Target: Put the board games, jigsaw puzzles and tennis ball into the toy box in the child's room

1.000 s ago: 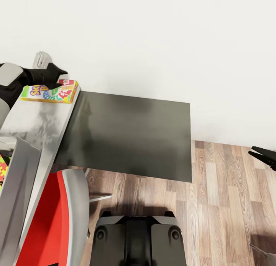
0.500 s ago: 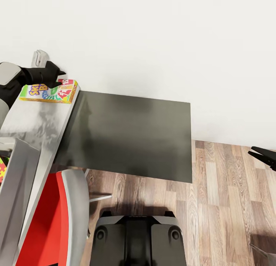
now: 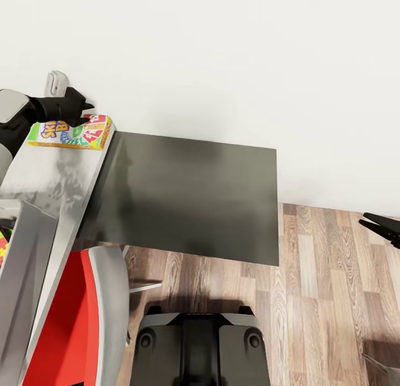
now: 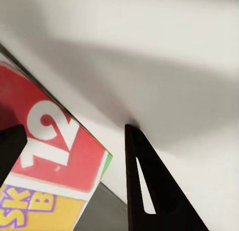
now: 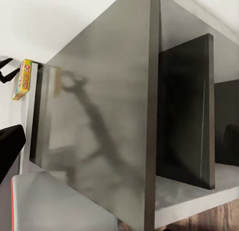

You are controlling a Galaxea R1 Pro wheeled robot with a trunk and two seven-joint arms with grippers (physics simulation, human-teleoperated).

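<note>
The yellow-green-red board game (image 3: 71, 133) lies flat on the pale grey part of the table (image 3: 44, 172), close to the wall. My left gripper (image 3: 84, 109) hangs open over the box's far end. In the left wrist view its two fingers (image 4: 144, 191) stand wide apart, with the red corner of the board game (image 4: 55, 151) between them. My right gripper (image 3: 366, 221) is off the table's right end, above the floor, its tips wide apart and holding nothing. The toy box (image 3: 25, 247) shows its grey rim at lower left, with a scrap of jigsaw puzzle (image 3: 2, 246) inside.
The dark grey section of the table (image 3: 189, 194) lies in the middle, and the right wrist view looks along it (image 5: 99, 116) toward the board game (image 5: 22, 79). A red chair with a grey rim (image 3: 66, 319) stands under the table's edge. Wood floor (image 3: 333, 297) lies to the right.
My left gripper has crept a little toward the wall over the board game's far end. The box and my right gripper have stayed put.
</note>
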